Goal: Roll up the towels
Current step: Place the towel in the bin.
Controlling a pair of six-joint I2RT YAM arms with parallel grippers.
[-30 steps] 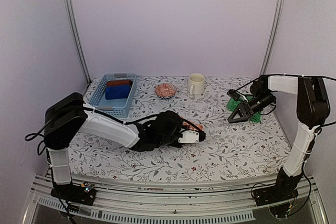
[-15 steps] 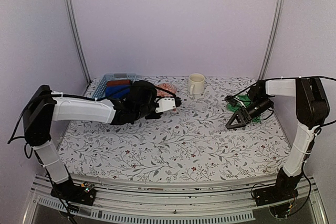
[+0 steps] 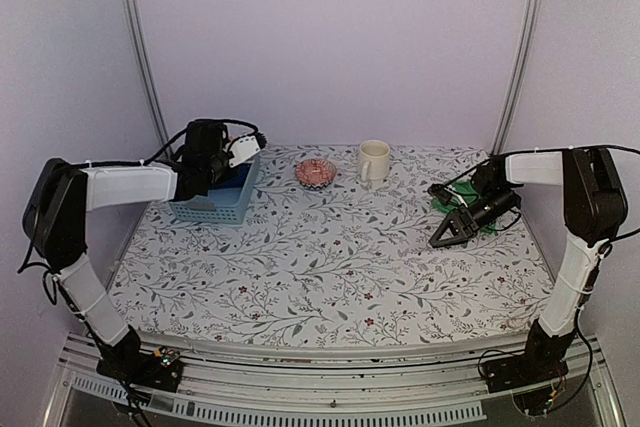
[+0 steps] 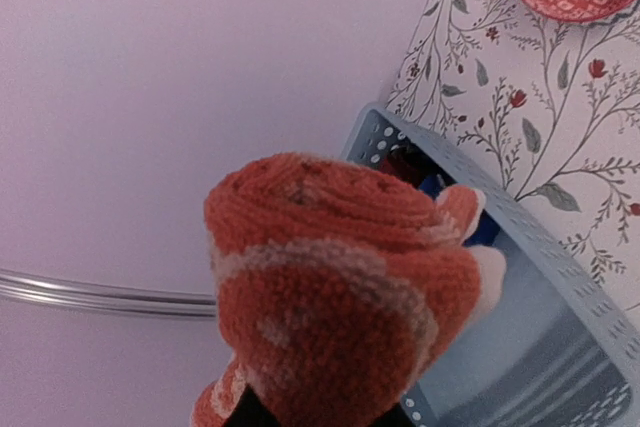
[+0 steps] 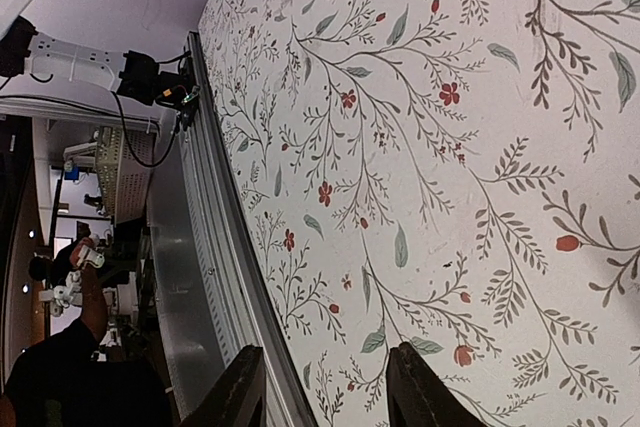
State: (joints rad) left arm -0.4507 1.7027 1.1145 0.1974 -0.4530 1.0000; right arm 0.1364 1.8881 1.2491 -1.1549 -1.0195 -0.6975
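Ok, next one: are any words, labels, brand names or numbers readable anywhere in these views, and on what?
No text can be read in any view.
mug: plain, no print visible.
bowl: red geometric pattern, no letters.
rolled orange towel: pale prints only, no writing.
basket: no label visible.
background clutter beyond the table edge: too small and blurred to read.

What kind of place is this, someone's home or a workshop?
Most likely a robot test booth, not a home: the left arm and right arm are mounted at the edge of a table walled by plain lilac panels, with staged props, a basket and mug.
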